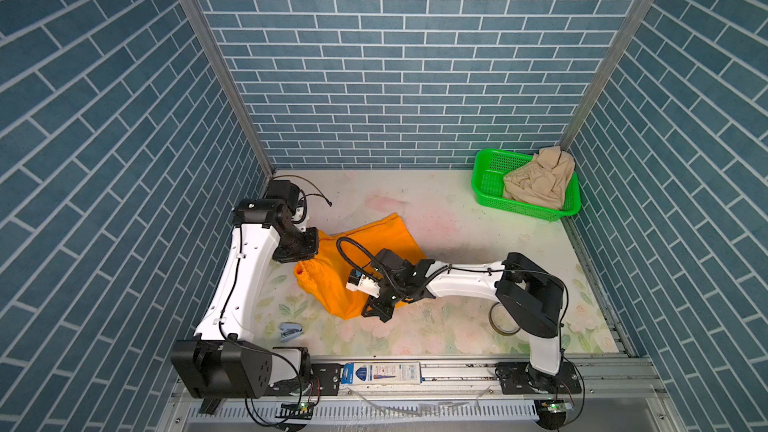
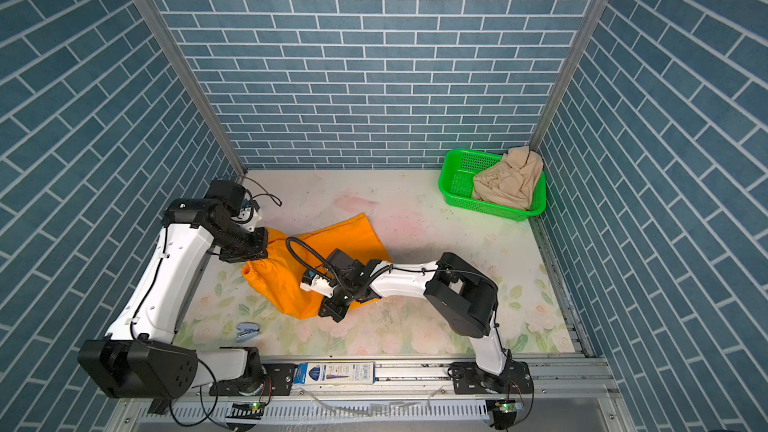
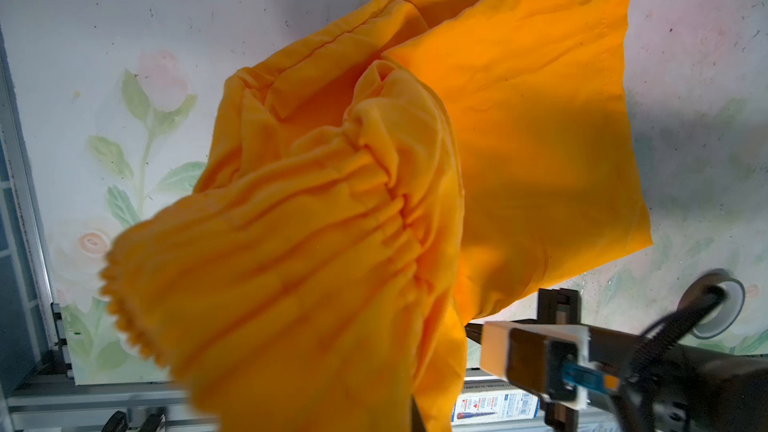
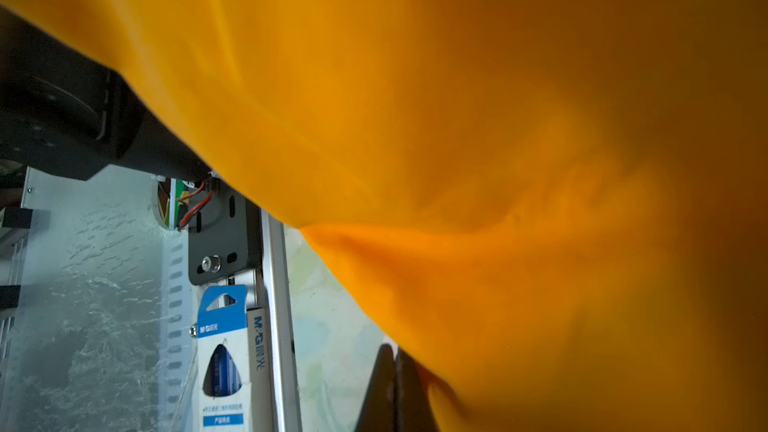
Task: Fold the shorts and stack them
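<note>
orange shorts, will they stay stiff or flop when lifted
Likely floppy: the orange shorts sag in folds between the left gripper and right gripper. Probably light, as the cloth looks thin. The gathered waistband may bunch up.

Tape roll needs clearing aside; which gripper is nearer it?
Right. The right gripper holds the orange shorts left of the tape roll; the left gripper holds them farther left and back.

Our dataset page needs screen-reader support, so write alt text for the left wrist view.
Bright orange shorts, gathered waistband bunched nearest the camera, fill most of the frame above a floral-print table. The black right arm shows at one corner.
</note>
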